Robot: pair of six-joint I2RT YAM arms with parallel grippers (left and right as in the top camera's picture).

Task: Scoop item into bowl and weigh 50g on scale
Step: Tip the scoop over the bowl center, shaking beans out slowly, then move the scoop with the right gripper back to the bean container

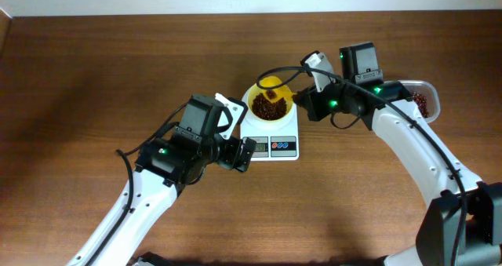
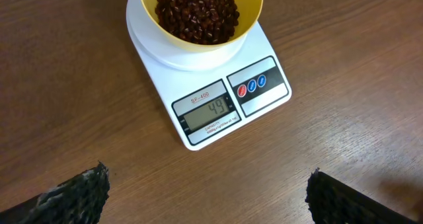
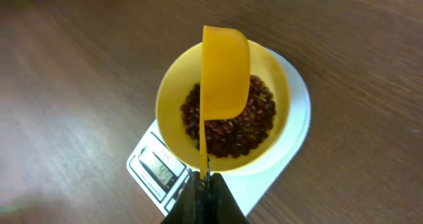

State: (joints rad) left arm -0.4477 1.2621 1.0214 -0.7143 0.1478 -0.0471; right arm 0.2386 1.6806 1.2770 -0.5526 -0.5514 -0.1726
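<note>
Yellow scoop (image 3: 225, 69) over bowl (image 3: 170, 92) rim; open table (image 3: 79, 65) around scale (image 3: 296, 128).

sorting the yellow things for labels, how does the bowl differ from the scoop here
The bowl sits on the scale; the scoop hangs above it, its handle pinched in the shut right gripper. The bowl is upright and holds beans; the scoop is tipped on its side. The bowl is pale yellow and round; the scoop is more orange and has a handle. Both look like yellowish plastic.
</note>
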